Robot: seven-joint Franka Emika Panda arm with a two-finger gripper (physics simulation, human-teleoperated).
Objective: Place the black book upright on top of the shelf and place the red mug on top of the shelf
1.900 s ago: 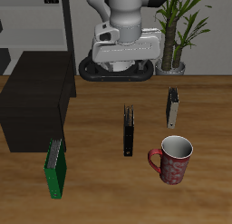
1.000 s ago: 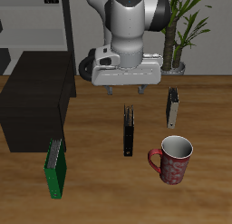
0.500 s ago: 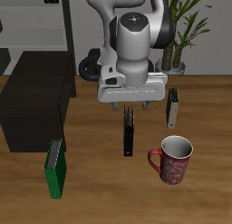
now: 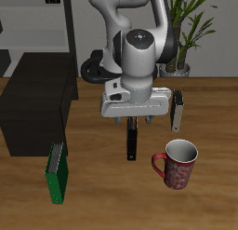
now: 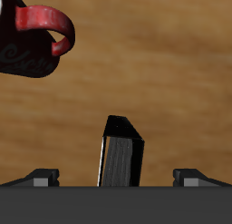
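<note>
The black book stands upright on the wooden table near its middle; its top is hidden behind my hand in the exterior view. In the wrist view the book sits between my two fingertips. My gripper is open and hangs just above the book's top edge. The red mug stands upright beside the book, nearer the table's front edge; its handle and side show in the wrist view. The shelf is the large dark cabinet at the table's side, its flat top bare.
A green book stands near the front edge, in front of the shelf. A grey-and-white book stands farther back beside my hand. A potted plant stands at the back.
My arm has come forward and down from near the base until the open gripper is just above the black book. Nothing on the table has moved.
</note>
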